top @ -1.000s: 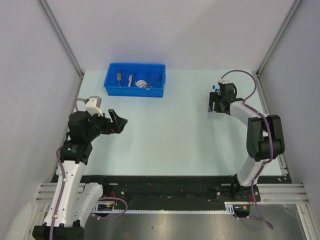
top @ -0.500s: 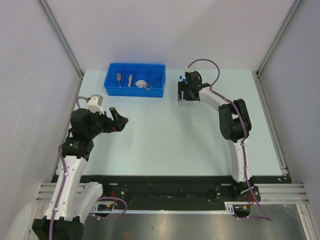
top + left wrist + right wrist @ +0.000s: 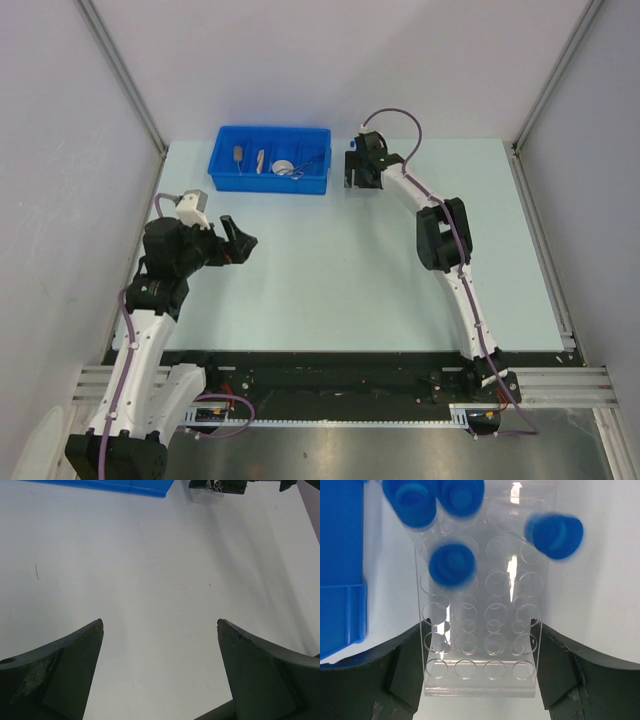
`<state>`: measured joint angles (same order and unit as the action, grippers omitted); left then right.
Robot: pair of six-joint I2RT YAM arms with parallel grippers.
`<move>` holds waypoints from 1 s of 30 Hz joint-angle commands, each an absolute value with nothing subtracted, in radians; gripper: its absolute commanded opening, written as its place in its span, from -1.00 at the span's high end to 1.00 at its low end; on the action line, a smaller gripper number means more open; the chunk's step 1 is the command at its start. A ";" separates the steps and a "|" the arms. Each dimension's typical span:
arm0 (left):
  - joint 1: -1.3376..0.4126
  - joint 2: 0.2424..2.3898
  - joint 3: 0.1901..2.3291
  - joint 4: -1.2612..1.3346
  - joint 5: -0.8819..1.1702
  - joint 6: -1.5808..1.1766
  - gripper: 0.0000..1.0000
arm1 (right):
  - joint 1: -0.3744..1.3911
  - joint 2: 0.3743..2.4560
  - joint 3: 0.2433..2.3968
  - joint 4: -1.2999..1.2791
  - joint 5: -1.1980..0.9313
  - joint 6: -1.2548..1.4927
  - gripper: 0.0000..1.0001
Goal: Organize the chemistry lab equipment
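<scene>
Right gripper (image 3: 480,649): fingers closed against both sides of the clear plastic tube rack (image 3: 480,630), at the far side of the table (image 3: 330,270), just right of the blue bin (image 3: 250,184). Rack contents: four clear tubes with blue caps (image 3: 451,564), tilted, in its far rows; near rows vacant. Bin contents: tan wooden-handled tools (image 3: 239,154) at left, white round dish (image 3: 283,167) and silver wire tongs (image 3: 303,166) at right. Left gripper (image 3: 160,630): spread wide, holding nothing, over the table's left side.

The rack (image 3: 481,645) is clear, patterned with rows of round holes; its caps (image 3: 452,564) are blue. The bin (image 3: 268,183) is blue, the table (image 3: 330,280) pale mint.
</scene>
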<state>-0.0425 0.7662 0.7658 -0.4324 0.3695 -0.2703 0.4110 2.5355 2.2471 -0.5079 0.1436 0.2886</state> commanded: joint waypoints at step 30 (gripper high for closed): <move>-0.035 0.690 0.793 -0.443 0.402 -0.275 -1.00 | 0.426 2.116 1.993 -0.508 0.187 0.082 -1.00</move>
<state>-0.0425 0.7101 0.7521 -0.4370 0.3744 -0.2707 0.4198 2.3100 2.0548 -0.5266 0.1802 0.1528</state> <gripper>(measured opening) 0.996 0.994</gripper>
